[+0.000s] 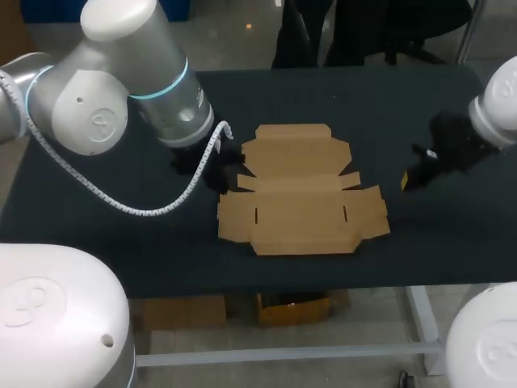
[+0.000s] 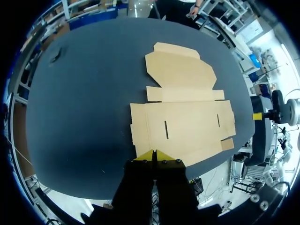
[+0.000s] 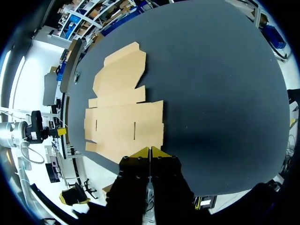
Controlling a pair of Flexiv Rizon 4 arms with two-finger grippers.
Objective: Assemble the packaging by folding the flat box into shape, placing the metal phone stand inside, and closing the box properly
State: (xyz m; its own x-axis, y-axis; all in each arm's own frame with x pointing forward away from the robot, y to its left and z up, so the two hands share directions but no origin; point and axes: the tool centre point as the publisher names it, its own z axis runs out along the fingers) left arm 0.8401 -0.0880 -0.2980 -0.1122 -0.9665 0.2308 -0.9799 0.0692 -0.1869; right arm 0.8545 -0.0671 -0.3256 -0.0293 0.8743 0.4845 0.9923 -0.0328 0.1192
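Observation:
The flat brown cardboard box (image 1: 303, 192) lies unfolded in the middle of the dark table, with its slotted panels toward the front edge. My left gripper (image 1: 214, 171) hovers just off the box's left side, and my right gripper (image 1: 406, 180) just off its right side. In the left wrist view the gripper (image 2: 153, 155) is shut and empty, its yellow tips meeting at the edge of the box (image 2: 183, 110). In the right wrist view the gripper (image 3: 150, 152) is also shut and empty, at the opposite edge of the box (image 3: 123, 115). I cannot tell whether the metal phone stand is in view.
The dark table (image 1: 323, 105) has bare cloth all around the box. A small dark object sits near the far left corner; I cannot tell what it is. My left arm's cable (image 1: 129, 208) hangs over the table's left part.

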